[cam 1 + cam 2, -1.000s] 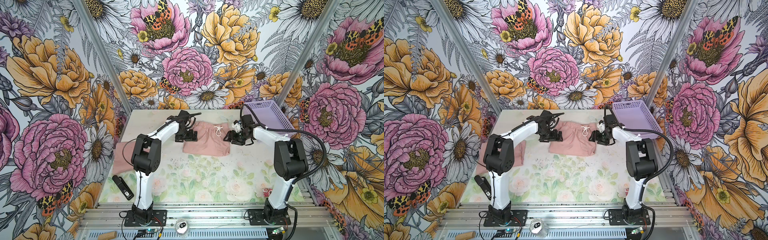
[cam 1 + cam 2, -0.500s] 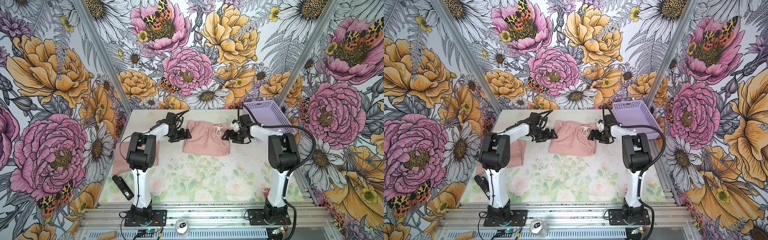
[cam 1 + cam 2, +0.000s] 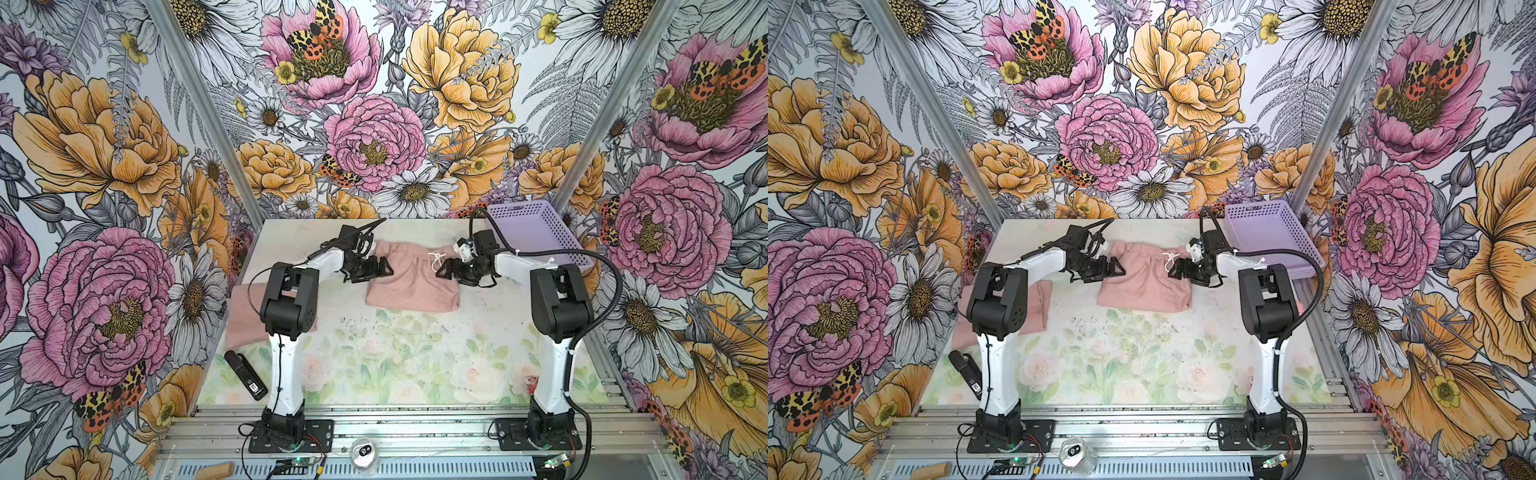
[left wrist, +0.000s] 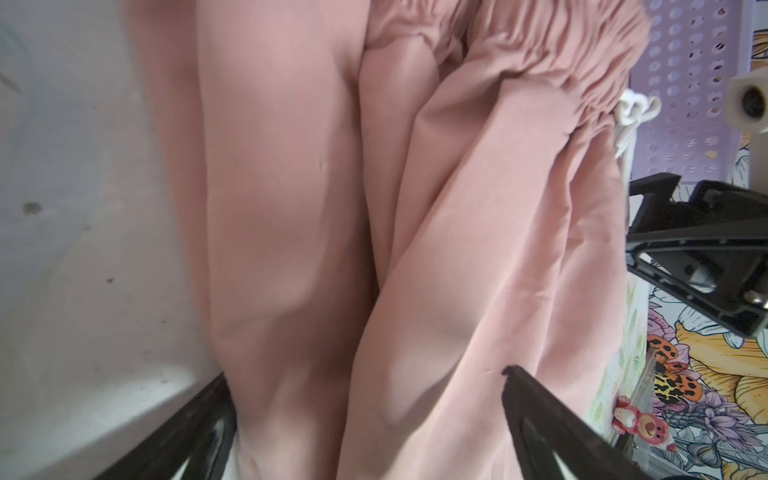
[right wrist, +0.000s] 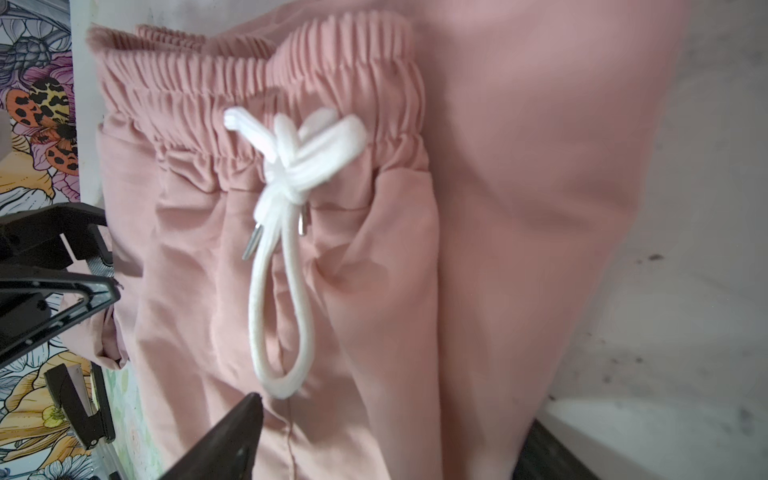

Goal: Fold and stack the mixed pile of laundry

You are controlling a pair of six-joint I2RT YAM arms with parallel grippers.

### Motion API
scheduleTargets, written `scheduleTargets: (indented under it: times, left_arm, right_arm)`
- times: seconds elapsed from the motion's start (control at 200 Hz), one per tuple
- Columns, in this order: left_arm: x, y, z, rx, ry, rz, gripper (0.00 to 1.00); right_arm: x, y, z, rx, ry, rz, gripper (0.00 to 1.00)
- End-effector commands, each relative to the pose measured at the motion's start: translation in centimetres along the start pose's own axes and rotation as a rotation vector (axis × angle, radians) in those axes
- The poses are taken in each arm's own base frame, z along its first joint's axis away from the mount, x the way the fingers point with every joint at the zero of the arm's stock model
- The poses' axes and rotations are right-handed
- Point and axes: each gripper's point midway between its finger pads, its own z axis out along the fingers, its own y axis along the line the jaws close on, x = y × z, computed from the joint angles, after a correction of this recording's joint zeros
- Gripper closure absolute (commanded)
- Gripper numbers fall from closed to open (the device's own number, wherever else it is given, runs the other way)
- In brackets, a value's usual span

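Toward the back middle of the surface (image 3: pixel 415 353): dusty-pink drawstring shorts (image 3: pixel 411 286) (image 3: pixel 1144 289), laid flat with soft creases and overlapping layers. Gathered elastic waistband (image 5: pixel 257 83) along the far edge, doubled. White drawstring (image 3: pixel 435 261) (image 5: pixel 286 249) tied in a bow right of the middle, metal tips showing. At the left edge, well apart: second pink garment (image 3: pixel 245 316) (image 3: pixel 1038 307), flat, plain, partly hidden.

My two black fingers (image 4: pixel 552 432) stand wide apart over creased pink shorts (image 4: pixel 415 249) that lie on the pale surface (image 4: pixel 83 208). Beside the gathered waistband (image 4: pixel 540 45) hangs a white drawstring (image 4: pixel 633 110), and beyond it stands a lilac basket (image 4: pixel 685 83).
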Motion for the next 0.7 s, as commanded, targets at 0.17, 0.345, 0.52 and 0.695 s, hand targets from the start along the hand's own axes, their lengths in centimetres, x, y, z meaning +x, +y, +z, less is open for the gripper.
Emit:
scheduleTargets:
  times: [0.17,0.345,0.52,0.695]
  left_arm:
    - [2.6,2.0,3.4,-0.016,0.093,-0.056,0.31]
    - [2.8,2.1,4.0,-0.001,0.107,-0.07,0.53]
    - [2.8,1.3,4.4,0.03,0.116,-0.072,0.88]
    - [1.8,0.7,2.1,0.034,0.072,-0.072,1.0]
  right_arm:
    - [2.8,-1.3,2.9,0.014,0.098,0.063,0.34]
    - [2.8,-1.2,3.4,0.002,0.103,0.067,0.63]
    - [2.9,-0.3,3.9,-0.022,0.112,0.056,0.94]
    - [2.0,2.1,2.8,-0.051,0.079,0.032,1.0]
